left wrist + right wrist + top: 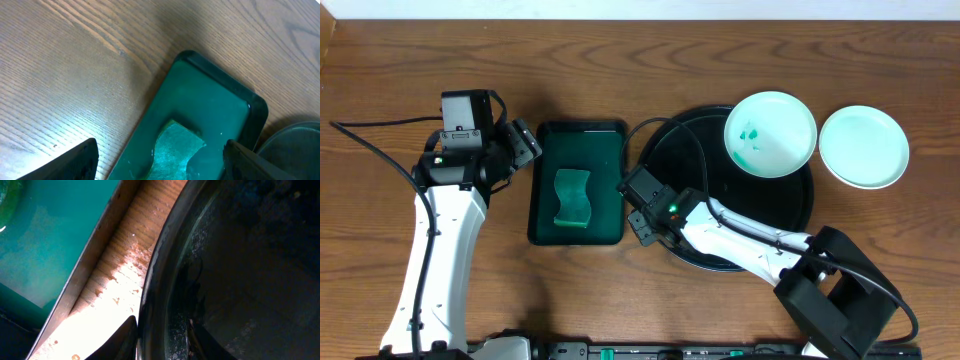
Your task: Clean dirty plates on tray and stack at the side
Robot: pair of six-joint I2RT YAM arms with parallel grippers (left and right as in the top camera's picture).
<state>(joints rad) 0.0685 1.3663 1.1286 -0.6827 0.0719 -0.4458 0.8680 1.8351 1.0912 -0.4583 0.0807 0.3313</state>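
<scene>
overhead: the left end effector [527, 143] hangs released over the tabletop [400, 60], with the top left corner of the green tray [610, 140] just to its right. the sponge [572, 197] lies in that tray, a little below and to the right of it, ungrasped. the right end effector [638, 190] sits at the left rim of the black tray [720, 255]. well beyond it, on the tray's far right part, rests the smeared plate [770, 133], with teal marks on its left half. farther right again, off the tray and on bare wood, lies the clean plate [863, 147], just beside the smeared one and apart from it.

left wrist: the left end effector [160, 145] has its two fingers spread wide with nothing between them. the green tray [210, 95] runs ahead of it, and the sponge [175, 147] lies close under the gap. an edge of the black tray [295, 145] shows at the right.

right wrist: the right end effector [160, 340] straddles the black tray [165, 270] at its rim. the outer finger lies against the rim's outside, but the inner one is dark on dark, so i cannot tell whether it is clenched. the green tray [60, 235] lies to the left, across a strip of wood.

as i judge it, one plate is wiped and set aside, and one dirty plate waits on the tray. only two plates show, and a third may lie under one of them. the sponge must be picked up, the smears wiped, and the plate stacked on the clean one.
</scene>
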